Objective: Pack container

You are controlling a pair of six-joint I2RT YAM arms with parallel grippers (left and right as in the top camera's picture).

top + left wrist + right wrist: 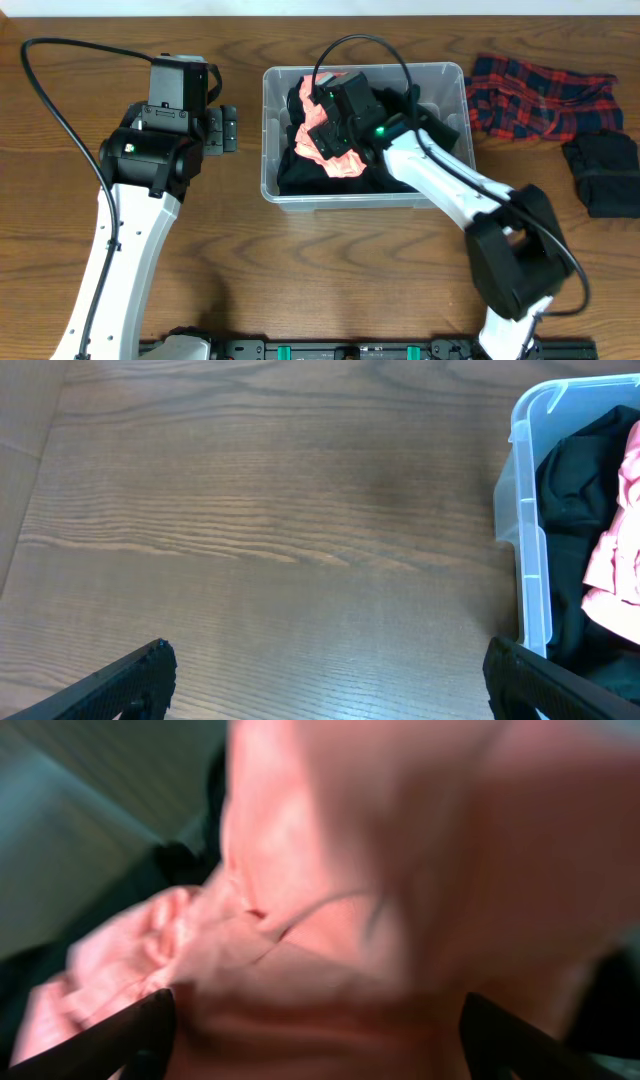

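no readable text or label on the container point(340, 197), none elsewhere

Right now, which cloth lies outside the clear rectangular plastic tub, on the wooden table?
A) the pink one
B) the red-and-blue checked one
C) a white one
B: the red-and-blue checked cloth lies on the wooden table beside the clear plastic tub, while the pink cloth sits inside it.

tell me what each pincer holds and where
Nothing held. Left pincer gapes over the table; right pincer stands open over the pink cloth in the container.
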